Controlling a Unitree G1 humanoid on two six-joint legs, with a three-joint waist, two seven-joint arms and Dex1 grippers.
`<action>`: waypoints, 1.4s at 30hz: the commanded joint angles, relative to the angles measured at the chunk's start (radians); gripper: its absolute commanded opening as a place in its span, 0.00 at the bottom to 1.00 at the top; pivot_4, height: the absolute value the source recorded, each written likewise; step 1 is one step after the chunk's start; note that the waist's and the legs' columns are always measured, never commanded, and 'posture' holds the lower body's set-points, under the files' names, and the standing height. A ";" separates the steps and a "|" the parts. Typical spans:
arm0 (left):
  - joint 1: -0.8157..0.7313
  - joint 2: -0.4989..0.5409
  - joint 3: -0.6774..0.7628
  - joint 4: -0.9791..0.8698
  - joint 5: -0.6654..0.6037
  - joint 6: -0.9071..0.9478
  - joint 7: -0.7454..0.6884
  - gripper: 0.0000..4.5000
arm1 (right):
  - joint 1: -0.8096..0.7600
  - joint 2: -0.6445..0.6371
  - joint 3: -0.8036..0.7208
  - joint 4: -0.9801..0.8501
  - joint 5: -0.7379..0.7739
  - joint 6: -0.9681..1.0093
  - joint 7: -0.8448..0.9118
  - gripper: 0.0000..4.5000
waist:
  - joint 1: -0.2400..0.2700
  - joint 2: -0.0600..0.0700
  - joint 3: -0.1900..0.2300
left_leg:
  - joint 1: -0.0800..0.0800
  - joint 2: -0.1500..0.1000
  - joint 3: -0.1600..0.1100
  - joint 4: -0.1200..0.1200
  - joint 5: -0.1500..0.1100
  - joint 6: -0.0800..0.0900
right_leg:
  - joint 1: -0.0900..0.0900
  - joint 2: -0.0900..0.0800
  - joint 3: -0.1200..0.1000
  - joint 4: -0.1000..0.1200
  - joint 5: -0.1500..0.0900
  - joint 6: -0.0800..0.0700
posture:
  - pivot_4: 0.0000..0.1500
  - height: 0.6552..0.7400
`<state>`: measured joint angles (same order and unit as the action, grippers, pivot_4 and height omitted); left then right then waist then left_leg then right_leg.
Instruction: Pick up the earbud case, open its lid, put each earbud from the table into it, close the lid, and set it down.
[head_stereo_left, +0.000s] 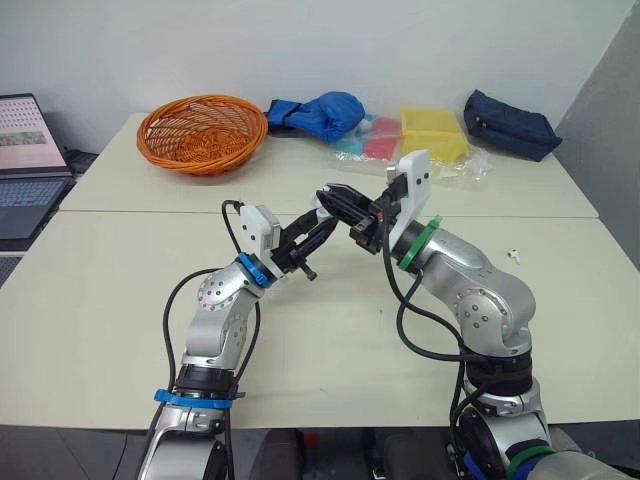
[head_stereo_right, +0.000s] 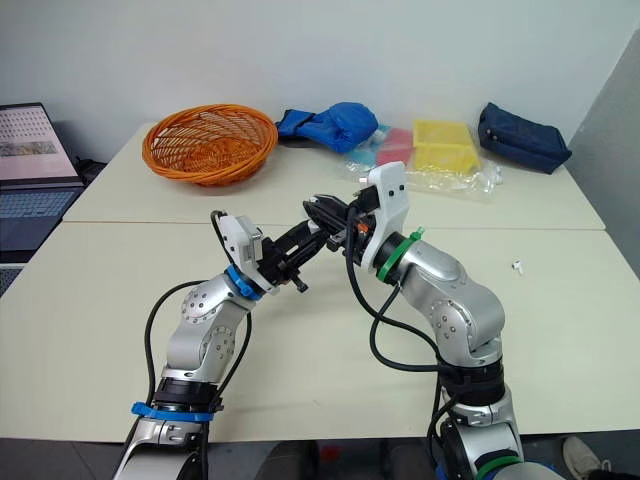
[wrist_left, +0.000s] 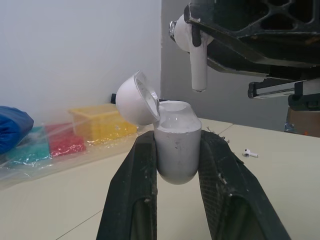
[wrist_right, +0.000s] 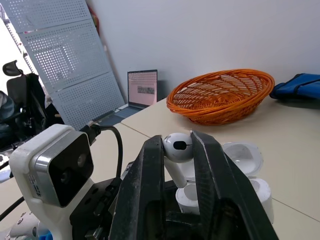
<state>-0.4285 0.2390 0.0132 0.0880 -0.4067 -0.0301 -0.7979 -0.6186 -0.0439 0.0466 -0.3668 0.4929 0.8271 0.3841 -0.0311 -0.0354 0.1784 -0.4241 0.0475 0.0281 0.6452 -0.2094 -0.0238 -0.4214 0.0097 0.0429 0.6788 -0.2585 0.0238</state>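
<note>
Left fingers clamp the lid-open earbud case, centre frame; right fingers pinch an earbud just above. Risk: stem misses socket, jams or drops to desk.

Earbud case white; earbud white; basket orange, woven; pouch navy; box yellow; table cream.

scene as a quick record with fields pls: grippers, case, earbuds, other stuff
left gripper: shut on case, held upright off the table
lid: open
right gripper: shut on earbud, stem down, above case, not yet in
second earbud: lying on table
behind: basket, laptop
</note>
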 joint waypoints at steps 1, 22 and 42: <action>-0.011 0.005 0.011 -0.037 -0.007 -0.024 -0.005 0.17 | -0.009 -0.005 0.013 -0.009 0.001 -0.035 -0.001 0.09 | 0.000 0.000 0.000 | 0.000 0.000 0.000 0.000 0.000 0.000 | 0.000 0.000 0.000 0.000 0.000 0.000 | 1.00 1.00; 0.002 0.009 0.007 -0.055 -0.015 -0.017 -0.008 0.17 | -0.010 -0.034 0.065 0.054 -0.043 -0.109 -0.001 0.09 | 0.000 0.000 0.000 | 0.000 0.000 0.000 0.000 0.000 0.000 | 0.000 0.000 0.000 0.000 0.000 0.000 | 1.00 1.00; -0.002 0.014 0.006 -0.062 -0.015 -0.010 -0.001 0.17 | -0.002 -0.071 0.097 0.091 -0.098 -0.132 -0.006 0.46 | 0.000 0.000 0.000 | 0.000 0.000 0.000 0.000 0.000 0.000 | 0.000 0.000 0.000 0.000 0.000 0.000 | 1.00 1.00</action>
<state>-0.4153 0.2544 0.0096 0.0832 -0.4082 -0.0224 -0.7957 -0.6191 -0.1121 0.1487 -0.2789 0.4076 0.7028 0.3885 -0.0312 -0.0354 0.1784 -0.4241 0.0476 0.0284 0.6449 -0.2094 -0.0238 -0.4216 0.0097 0.0431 0.6783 -0.2587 0.0239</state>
